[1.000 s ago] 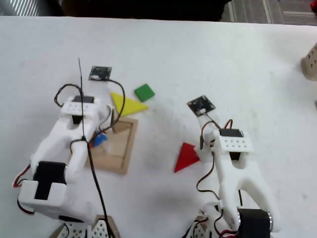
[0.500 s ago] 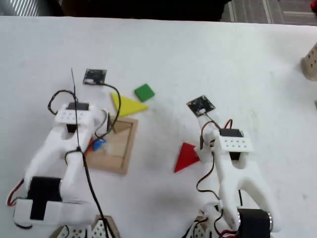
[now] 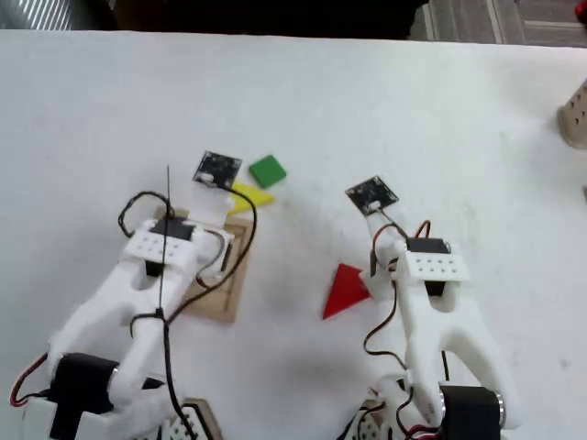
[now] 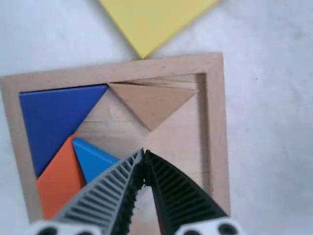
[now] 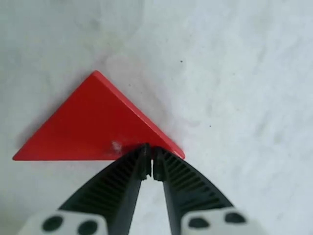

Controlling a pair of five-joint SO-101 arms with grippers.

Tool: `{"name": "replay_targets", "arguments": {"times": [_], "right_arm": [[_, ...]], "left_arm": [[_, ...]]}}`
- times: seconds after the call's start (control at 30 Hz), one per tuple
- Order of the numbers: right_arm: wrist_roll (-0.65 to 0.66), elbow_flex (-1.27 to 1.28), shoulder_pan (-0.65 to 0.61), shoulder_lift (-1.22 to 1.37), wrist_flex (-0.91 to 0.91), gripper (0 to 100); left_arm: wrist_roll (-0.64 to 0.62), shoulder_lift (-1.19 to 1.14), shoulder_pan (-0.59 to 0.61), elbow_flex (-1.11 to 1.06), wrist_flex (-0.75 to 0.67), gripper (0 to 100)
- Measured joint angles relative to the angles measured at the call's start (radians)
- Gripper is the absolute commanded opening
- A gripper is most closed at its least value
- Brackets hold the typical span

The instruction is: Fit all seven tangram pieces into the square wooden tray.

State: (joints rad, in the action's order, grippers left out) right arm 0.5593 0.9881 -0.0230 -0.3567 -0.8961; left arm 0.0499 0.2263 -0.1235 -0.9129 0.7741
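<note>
Honestly, with the left gripper (image 4: 143,155) pinched shut over the tray (image 3: 223,310) at left-centre of the high view, it should open before going for the yellow triangle (image 3: 254,195) just above the rim, while the right gripper (image 5: 149,155), also closed, sits at the red triangle (image 5: 98,127) mid-frame.

The worktop (image 3: 394,101) is a plain white surface. At its right edge stands a beige perforated object (image 3: 575,116), cut off by the frame, so its full shape cannot be determined. Farther off, at the far right corner, a small red item (image 3: 584,192) is partly visible. Beyond the far edge lies a dark background, with a ribbed light panel (image 3: 37,14) past the far left corner and grey slats (image 3: 472,18) toward the far right corner.
</note>
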Motion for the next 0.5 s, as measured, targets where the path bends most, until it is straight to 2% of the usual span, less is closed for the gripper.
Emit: {"name": "replay_targets", "arguments": {"times": [0.23,0.5], "right_arm": [[0.000,0.000,0.000,0.000,0.000,1.7],[0.000,0.000,0.000,0.000,0.000,1.7]], "left_arm": [[0.000,0.000,0.031,0.000,-0.032,2],[0.000,0.000,0.077,-0.002,0.002,3]]}}
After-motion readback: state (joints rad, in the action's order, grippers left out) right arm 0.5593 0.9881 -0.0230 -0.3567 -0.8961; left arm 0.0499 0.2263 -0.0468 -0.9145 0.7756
